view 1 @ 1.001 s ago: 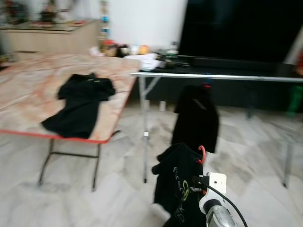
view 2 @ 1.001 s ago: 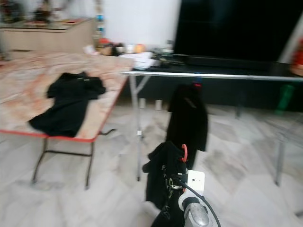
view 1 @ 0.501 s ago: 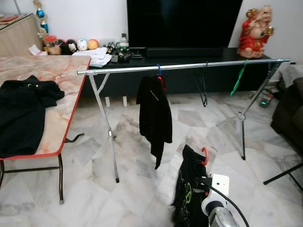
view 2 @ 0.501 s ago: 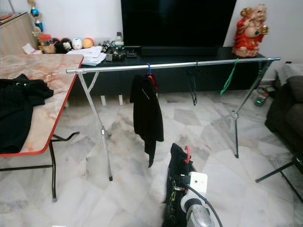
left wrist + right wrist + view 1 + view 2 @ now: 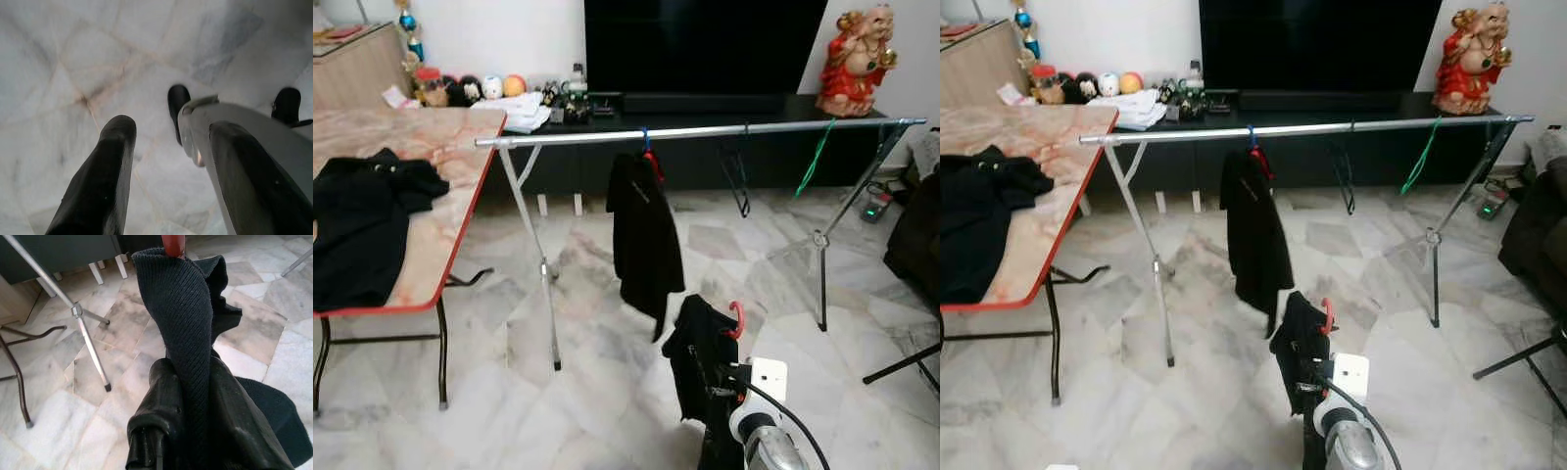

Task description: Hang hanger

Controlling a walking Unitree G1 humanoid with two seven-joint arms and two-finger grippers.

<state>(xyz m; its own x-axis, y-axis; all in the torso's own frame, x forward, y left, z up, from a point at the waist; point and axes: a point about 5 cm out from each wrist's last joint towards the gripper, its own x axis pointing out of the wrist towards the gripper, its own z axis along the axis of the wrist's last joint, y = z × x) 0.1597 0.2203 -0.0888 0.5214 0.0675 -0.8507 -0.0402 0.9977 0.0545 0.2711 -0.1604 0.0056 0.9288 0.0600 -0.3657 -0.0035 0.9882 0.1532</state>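
one red hanger (image 5: 735, 319), dressed in a black shirt (image 5: 703, 364), rides low at five o'clock in the head view, the right gripper (image 5: 195, 396) clenched on the cloth just under the hook. to hang it well, i would lift the hook above the silver rail (image 5: 705, 131) and lower it onto bare rail at one o'clock, between the hung black garment (image 5: 644, 235) and the bare black hanger (image 5: 736, 186). the rack's crossed legs (image 5: 536, 255) stand near the path. a green hanger (image 5: 813, 161) hangs farther right. at nine o'clock a table (image 5: 460, 186) bears another black garment (image 5: 362, 220). the left gripper (image 5: 166, 166) hangs open over the marble floor (image 5: 73, 73).
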